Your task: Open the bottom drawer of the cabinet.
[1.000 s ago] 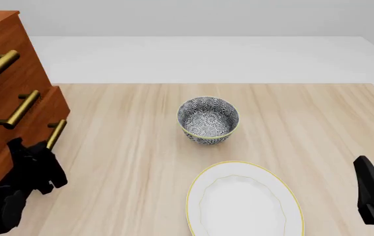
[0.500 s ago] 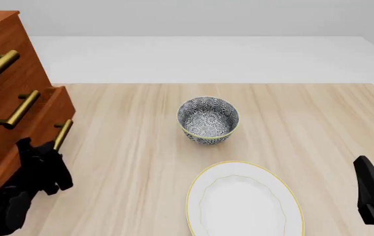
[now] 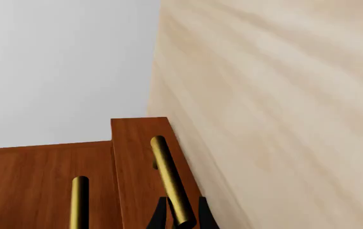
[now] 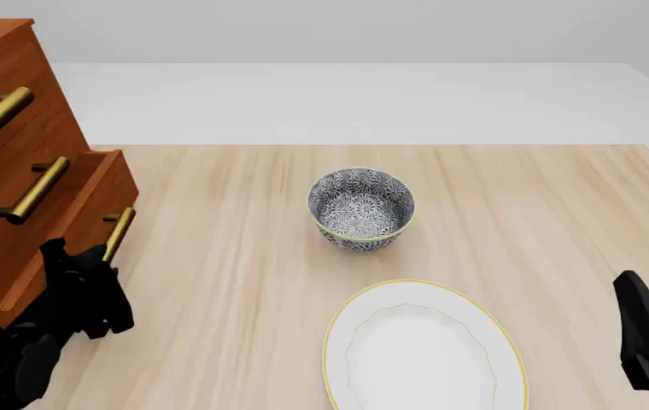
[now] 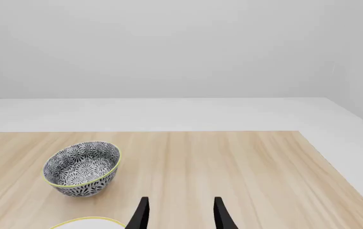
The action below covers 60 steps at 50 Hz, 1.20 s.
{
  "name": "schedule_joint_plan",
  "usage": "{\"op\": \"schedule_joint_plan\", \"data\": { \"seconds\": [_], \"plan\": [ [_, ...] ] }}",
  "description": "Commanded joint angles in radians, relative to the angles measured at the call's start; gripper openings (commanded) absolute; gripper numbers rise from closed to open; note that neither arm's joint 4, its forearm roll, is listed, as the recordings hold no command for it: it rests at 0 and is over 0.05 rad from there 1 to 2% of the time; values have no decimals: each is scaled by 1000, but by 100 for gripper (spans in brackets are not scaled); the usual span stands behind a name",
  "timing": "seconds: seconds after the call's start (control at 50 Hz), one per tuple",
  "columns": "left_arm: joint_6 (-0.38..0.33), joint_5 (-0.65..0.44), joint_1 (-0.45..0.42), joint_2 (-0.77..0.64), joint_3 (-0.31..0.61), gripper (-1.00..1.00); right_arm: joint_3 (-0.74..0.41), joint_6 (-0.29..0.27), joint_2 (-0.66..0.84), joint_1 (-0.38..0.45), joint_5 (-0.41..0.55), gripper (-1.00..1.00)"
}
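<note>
The bottom drawer stands proud of the two drawer fronts above it in the cabinet, partly drawn out toward the bowl side of the table. The left gripper is closed onto the drawer's brass bar handle — in the left wrist view its two dark fingers sit tight on either side of the bar's near end. In the front view the same gripper is at the lower end of that handle, just in front of the cabinet.

The right gripper is well apart from the cabinet, its fingers spread with bare table between them — it holds and touches nothing.

The cabinet is reddish-brown wood with visible grain; its handles are smooth round brass bars. The table is pale wood with a streaked grain. Beyond the cabinet sit a round bowl with a fine grey-and-white pattern and yellow rim, and a white plate edged in yellow.
</note>
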<state>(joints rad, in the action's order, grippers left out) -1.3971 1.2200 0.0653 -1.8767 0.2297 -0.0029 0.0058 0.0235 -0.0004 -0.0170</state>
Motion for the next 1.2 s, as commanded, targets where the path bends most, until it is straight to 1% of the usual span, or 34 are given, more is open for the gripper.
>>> {"op": "schedule_joint_plan", "data": {
  "seconds": [0.02, 0.98, 1.2],
  "plan": [
    [-20, -1, -50, -16, 23, -100, 0, 0, 0, 0, 0, 100],
    [-26, -2, -151, -71, 65, -100, 0, 0, 0, 0, 0, 100],
    [-30, -8, -156, -69, 69, -100, 0, 0, 0, 0, 0, 100]
  ]
}}
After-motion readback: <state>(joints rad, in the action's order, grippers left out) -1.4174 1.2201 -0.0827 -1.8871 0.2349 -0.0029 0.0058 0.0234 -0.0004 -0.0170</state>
